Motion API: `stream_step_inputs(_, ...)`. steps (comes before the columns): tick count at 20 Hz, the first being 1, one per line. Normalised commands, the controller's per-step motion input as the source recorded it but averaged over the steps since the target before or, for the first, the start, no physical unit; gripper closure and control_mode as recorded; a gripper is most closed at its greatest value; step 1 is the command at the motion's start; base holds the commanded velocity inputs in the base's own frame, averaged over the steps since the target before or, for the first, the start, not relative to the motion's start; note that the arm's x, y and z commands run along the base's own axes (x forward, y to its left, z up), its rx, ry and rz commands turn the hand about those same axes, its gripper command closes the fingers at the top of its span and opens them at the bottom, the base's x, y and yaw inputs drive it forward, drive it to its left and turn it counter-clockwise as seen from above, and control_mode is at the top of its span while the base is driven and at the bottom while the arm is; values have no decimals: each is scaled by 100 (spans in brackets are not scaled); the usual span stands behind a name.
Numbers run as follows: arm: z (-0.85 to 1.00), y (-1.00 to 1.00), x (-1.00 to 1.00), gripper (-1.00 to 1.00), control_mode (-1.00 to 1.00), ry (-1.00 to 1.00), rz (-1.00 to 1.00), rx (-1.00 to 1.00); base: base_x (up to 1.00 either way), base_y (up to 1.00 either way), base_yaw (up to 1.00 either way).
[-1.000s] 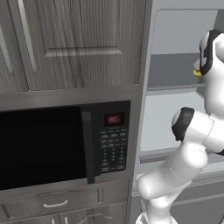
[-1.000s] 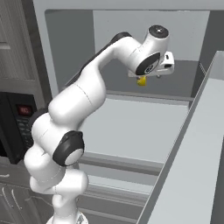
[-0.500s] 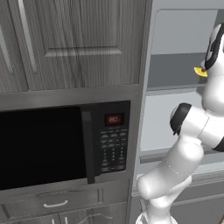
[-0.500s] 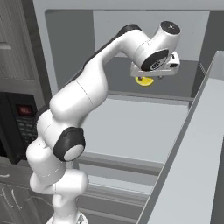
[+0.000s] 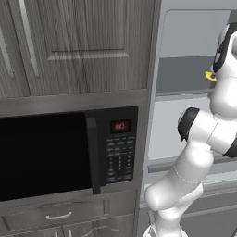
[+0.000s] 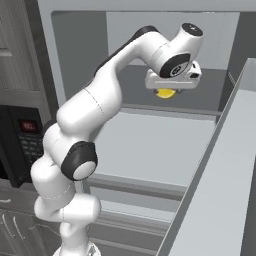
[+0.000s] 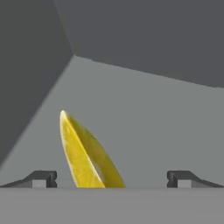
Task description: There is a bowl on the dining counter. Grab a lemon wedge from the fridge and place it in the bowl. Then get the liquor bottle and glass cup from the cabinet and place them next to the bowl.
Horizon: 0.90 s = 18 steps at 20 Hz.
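Left base view, room: grey wood-grain cabinet doors (image 5: 78, 44) fill the upper left, with a built-in black microwave (image 5: 51, 155) under them and a drawer with a pale handle (image 5: 58, 216) below that.
Left base view, writing: the microwave's small red display (image 5: 120, 126) glows, but I cannot read its digits; the keypad marks under it are too small to tell.
Left base view, fridge: the open fridge (image 5: 185, 88) stands to the right of the cabinet column, its grey shelves running behind my white arm (image 5: 199, 152).
Left base view, lemon wedge: a sliver of the yellow lemon wedge (image 5: 209, 76) peeks out beside my hand, on the upper shelf.
Right base view, fridge: my arm reaches up into the fridge; a wide pale shelf (image 6: 150, 145) lies below and the open fridge door (image 6: 220, 195) runs along the right.
Right base view, lemon wedge: the wedge sits on the upper shelf, directly beneath my hand.
Right base view, jaws: my gripper (image 6: 170, 86) hangs just over the wedge; my hand hides how the jaws stand.
Hand view, shelf: plain grey shelf floor meeting darker walls in a back corner.
Hand view, lemon wedge: it rises between my fingertips (image 7: 41, 178), nearer the left one and leaning left.
Hand view, jaws: spread wide, each tip apart from the wedge, pinching nothing.
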Motion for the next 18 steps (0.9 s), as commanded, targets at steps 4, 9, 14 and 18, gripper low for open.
stream_step_inputs(4,-28,23,-2,-100,-100,0,0,0,0,0,0)
stream_step_inputs(9,-28,16,0,-100,-100,0,0,0,0,0,0)
stream_step_inputs(14,-26,14,0,-100,-100,0,0,0,0,0,0)
stream_step_inputs(18,-28,19,0,-100,-100,0,0,0,0,0,0)
